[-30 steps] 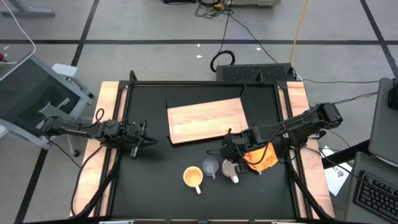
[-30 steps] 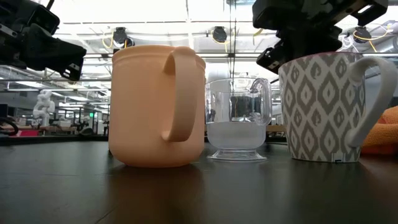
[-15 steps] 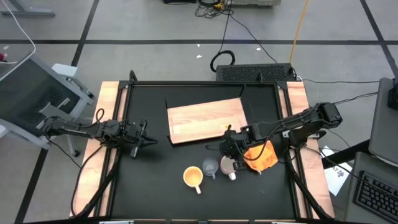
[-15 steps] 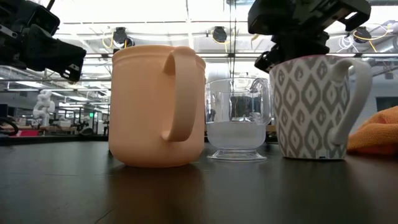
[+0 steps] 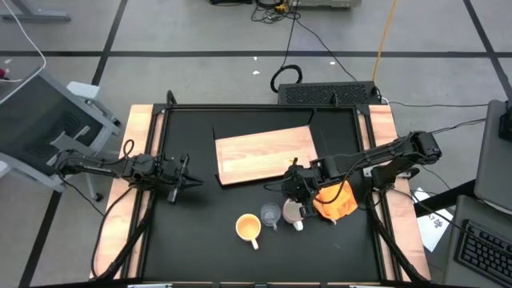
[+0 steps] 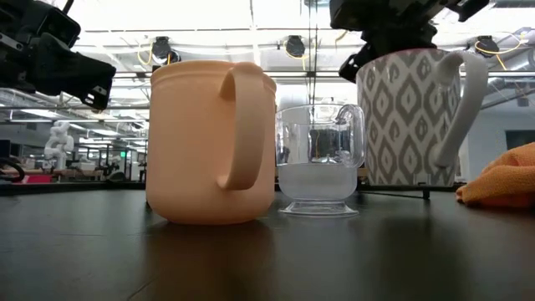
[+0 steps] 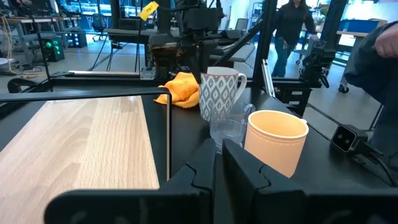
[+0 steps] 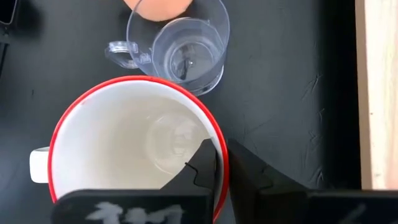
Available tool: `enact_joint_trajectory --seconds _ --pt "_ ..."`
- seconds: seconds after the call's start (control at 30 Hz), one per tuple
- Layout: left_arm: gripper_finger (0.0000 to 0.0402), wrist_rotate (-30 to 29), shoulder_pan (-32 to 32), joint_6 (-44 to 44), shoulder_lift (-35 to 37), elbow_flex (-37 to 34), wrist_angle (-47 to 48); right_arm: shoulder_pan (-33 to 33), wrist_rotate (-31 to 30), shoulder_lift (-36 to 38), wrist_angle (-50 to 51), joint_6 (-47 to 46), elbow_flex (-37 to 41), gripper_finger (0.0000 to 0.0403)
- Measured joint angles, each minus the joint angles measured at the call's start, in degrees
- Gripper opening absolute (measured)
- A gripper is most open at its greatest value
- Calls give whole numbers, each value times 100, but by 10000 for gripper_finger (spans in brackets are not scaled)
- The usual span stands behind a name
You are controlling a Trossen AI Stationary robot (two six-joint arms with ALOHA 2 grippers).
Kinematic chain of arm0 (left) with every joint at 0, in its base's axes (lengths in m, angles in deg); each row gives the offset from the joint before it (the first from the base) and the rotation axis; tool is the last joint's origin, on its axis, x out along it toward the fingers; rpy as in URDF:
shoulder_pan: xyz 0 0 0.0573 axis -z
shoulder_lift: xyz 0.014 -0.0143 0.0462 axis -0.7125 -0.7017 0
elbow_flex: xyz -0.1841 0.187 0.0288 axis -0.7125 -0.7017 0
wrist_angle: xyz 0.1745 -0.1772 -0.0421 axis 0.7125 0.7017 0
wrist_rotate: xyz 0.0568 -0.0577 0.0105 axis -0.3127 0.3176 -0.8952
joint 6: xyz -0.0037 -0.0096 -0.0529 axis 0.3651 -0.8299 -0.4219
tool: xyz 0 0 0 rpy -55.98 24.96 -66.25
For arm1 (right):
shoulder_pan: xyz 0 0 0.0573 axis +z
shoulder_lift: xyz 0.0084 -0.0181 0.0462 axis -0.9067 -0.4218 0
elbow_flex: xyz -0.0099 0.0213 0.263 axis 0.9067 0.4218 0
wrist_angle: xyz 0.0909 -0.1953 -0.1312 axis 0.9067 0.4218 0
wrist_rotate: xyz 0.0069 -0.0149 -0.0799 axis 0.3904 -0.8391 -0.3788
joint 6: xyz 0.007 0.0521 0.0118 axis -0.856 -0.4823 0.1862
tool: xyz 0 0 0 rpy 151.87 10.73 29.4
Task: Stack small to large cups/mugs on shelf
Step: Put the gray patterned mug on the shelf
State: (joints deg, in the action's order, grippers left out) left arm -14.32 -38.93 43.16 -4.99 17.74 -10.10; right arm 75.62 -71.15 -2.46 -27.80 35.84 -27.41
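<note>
Right gripper (image 8: 221,165) | jaws pinch white mug (image 6: 410,117) rim, lifted off table (image 5: 200,216) beside glass cup (image 6: 319,159), for carrying to shelf (image 5: 266,154) | left gripper (image 5: 186,183) waits, jaws narrow

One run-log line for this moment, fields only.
right end effector: shut on white mug rim, lifted | left end effector: idle, shut | orange mug, glass cup: on table | board: bare
</note>
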Motion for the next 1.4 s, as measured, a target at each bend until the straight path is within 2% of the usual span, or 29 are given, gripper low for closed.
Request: enact_joint_trajectory --seconds 0.23,0.8,1.4 --pt "31 0 0 0 2 0 0 -2 0 0 320 19 -236 10" --pt "31 0 0 -11 0 0 -2 -15 2 7 338 15 -262 10" --pt "31 2 1 -114 2 0 -4 -682 4 7 1170 371 -1088 10"
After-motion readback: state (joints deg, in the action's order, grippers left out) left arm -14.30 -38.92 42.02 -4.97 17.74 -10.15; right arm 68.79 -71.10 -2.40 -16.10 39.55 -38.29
